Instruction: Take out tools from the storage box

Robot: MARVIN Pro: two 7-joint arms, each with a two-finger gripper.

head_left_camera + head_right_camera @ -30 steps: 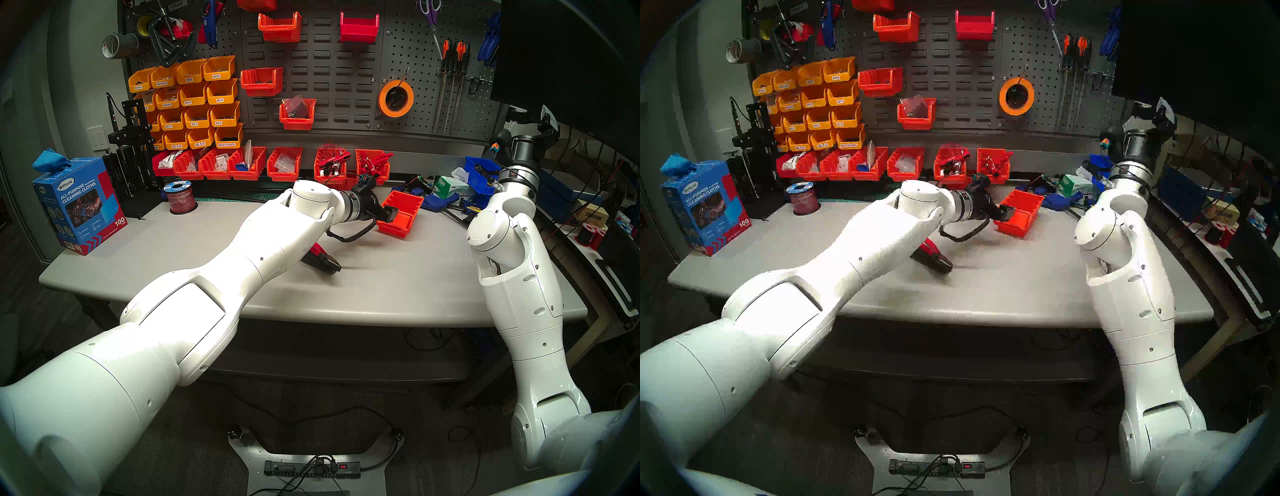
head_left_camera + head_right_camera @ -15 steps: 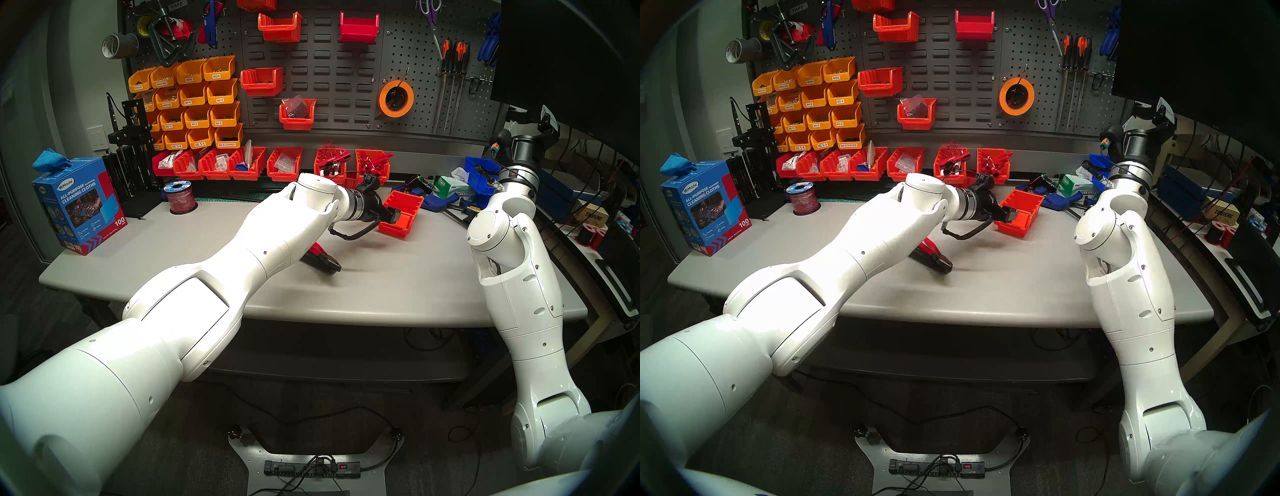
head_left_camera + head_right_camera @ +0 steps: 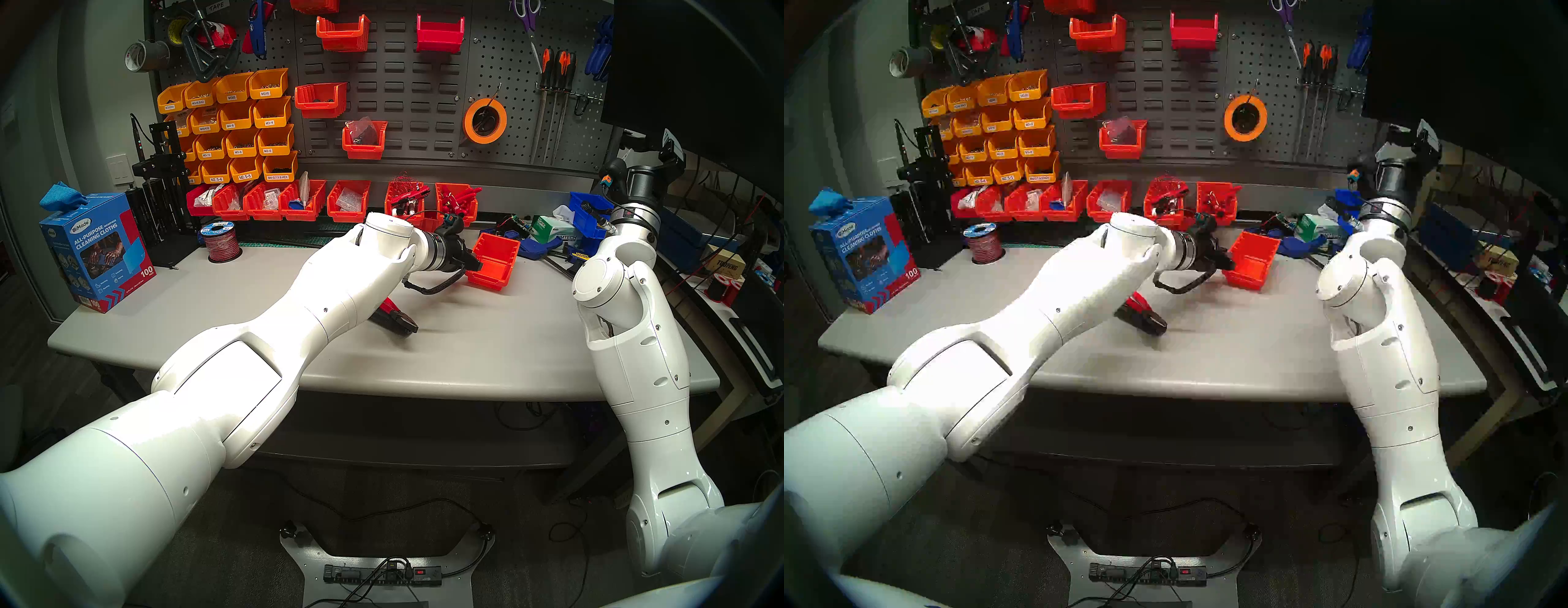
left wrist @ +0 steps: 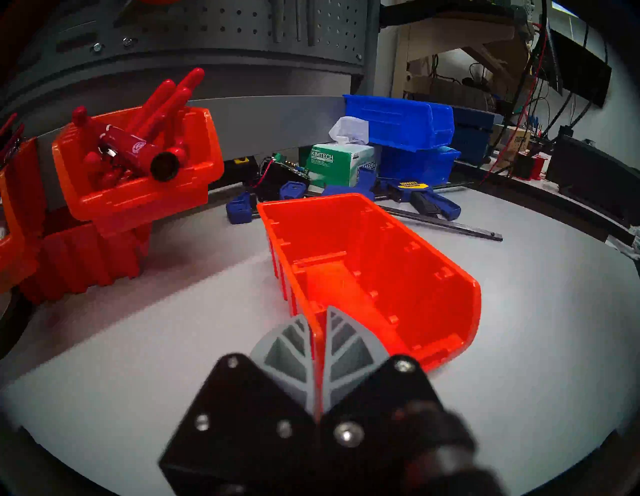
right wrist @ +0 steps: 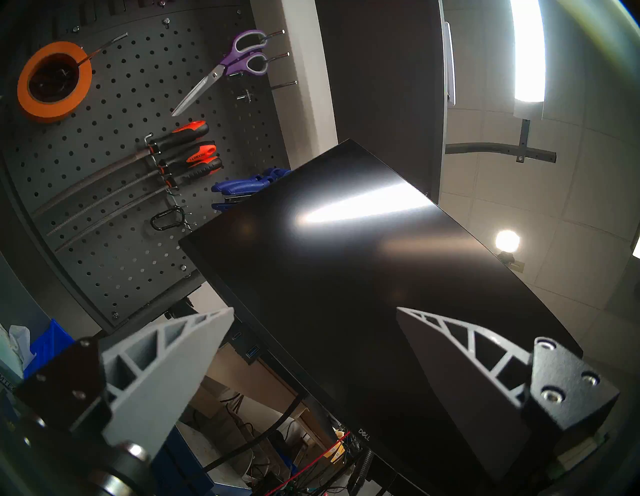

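Note:
The storage box is a small orange-red bin on the grey table, right of centre. It also shows in the head stereo right view. In the left wrist view the box holds nothing. My left gripper is shut on the box's side wall near its low front, one finger inside and one outside; it also shows from the head. The red-handled pliers lie on the table, partly under my left forearm. The black tool with the yellow end is out of view. My right gripper is open and empty, raised at the right.
Red bins with bunched red-handled tools line the back of the table. Blue clamps, a Kimtech tissue box and blue bins lie behind the storage box. A black monitor hangs close to my right gripper. A wire spool stands back left.
My left gripper moved forward onto the storage box's wall and shut on it. The box has tipped and shifted slightly in the grip. The right arm has not moved.

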